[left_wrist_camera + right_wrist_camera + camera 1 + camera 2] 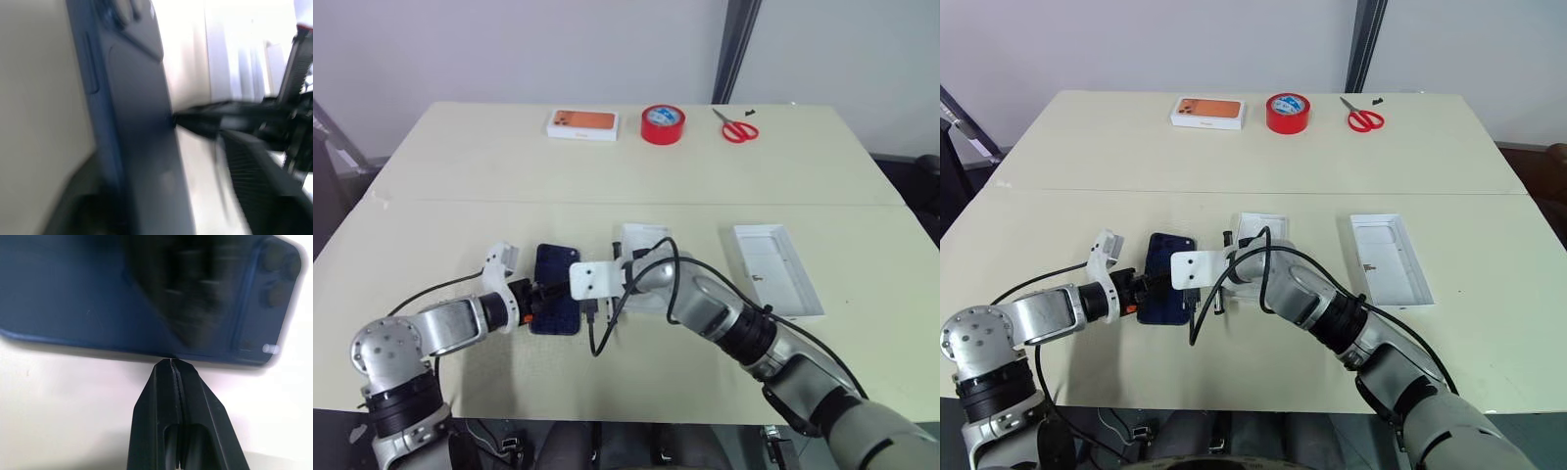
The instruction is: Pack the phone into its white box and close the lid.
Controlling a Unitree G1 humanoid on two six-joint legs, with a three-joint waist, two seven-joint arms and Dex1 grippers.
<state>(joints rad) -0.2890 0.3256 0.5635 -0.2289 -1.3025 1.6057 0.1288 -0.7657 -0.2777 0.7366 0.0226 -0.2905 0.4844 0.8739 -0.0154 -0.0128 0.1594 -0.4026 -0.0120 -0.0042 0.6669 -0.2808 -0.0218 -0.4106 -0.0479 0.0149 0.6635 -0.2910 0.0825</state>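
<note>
We note a pale cream counter (pixel 460 176) before a white wall. The lid (pixel 777 269) lies inside-up on its right; the white box (pixel 641 245) sits centre. The phone (pixel 556 284) lies flat, left of the box. Right gripper (pixel 171 363) jaws closed, tips at the phone's edge. Left gripper (pixel 536 297) jaws around the phone's near edge; grip uncertain.

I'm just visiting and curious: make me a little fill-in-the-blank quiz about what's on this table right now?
1. The phone lying between the two grippers is dark ____.
2. At the far edge of the table, the roll of tape is ____.
3. Beside the tape lie scissors with ____ handles.
4. The fingers of the right gripper are pressed ____, their tips at the phone's edge.

Missing words: blue; red; red; together
</note>
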